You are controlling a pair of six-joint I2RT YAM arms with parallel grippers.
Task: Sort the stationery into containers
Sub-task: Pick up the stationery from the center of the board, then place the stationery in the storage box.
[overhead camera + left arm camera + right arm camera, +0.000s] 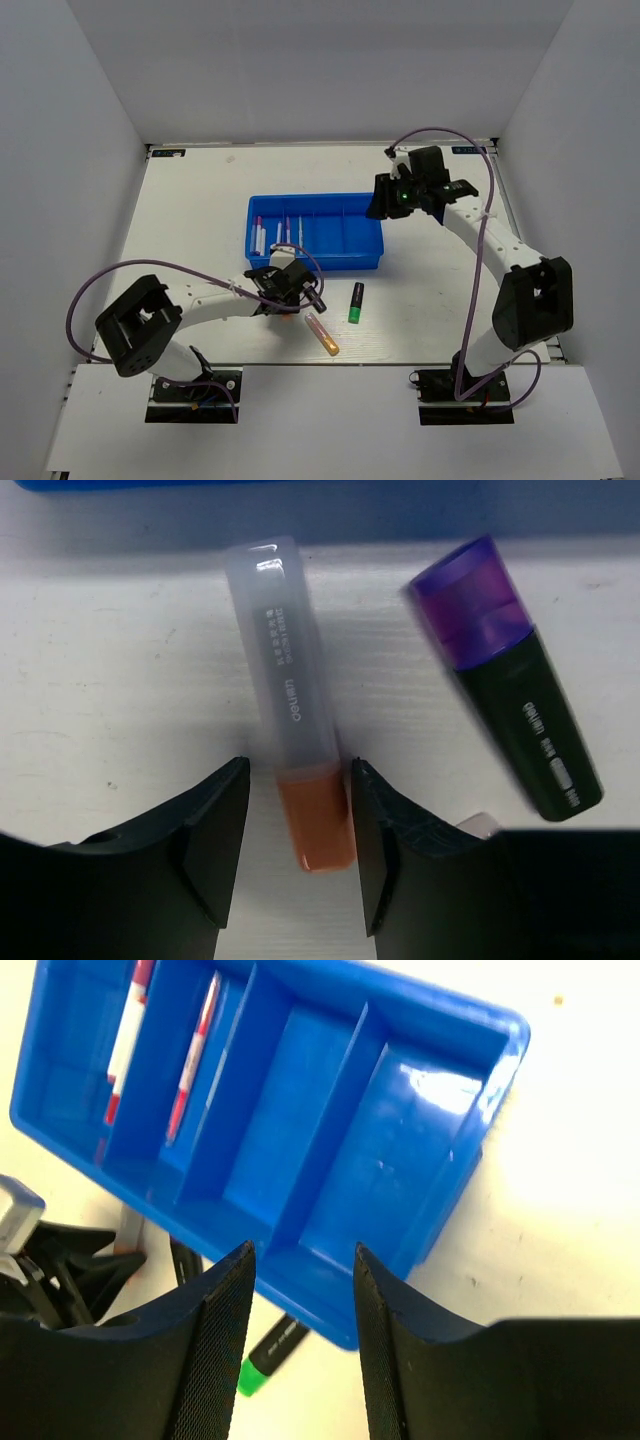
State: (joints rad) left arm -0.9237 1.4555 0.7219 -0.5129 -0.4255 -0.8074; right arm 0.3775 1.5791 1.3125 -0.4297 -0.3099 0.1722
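White tabletop: one blue tray, several highlighters; left gripper spread, right gripper spread.

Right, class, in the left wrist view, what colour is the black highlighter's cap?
Purple. The highlighter and its cap show best in that left wrist view.

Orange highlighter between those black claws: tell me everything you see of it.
The orange highlighter is short, chunky plastic: a frosted see-through part with white print and an orange end. It lies flat on the white table, orange end between the fingers of the open left gripper, apart from the purple highlighter.
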